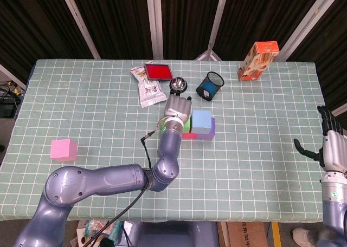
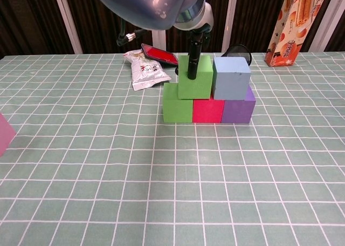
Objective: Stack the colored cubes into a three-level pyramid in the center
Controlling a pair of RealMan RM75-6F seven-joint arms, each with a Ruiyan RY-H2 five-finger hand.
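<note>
A bottom row of a green cube [image 2: 177,108], a red cube [image 2: 207,110] and a purple cube [image 2: 237,110] stands mid-table. A light blue cube [image 2: 230,77] sits on the red and purple ones. A second green cube [image 2: 200,85] rests on the lower green and red cubes, and my left hand [image 1: 178,107] grips it from above, one dark finger [image 2: 192,65] down its front face. A pink cube [image 1: 63,149] lies alone at the far left. My right hand [image 1: 328,144] hovers off the table's right edge, fingers spread, holding nothing.
Behind the stack lie a snack packet [image 1: 150,91], a red flat box [image 1: 158,71], a metal bowl [image 1: 178,85] and a black mesh cup [image 1: 210,85]. An orange carton [image 1: 258,60] stands at the back right. My left arm stretches across the table's near middle.
</note>
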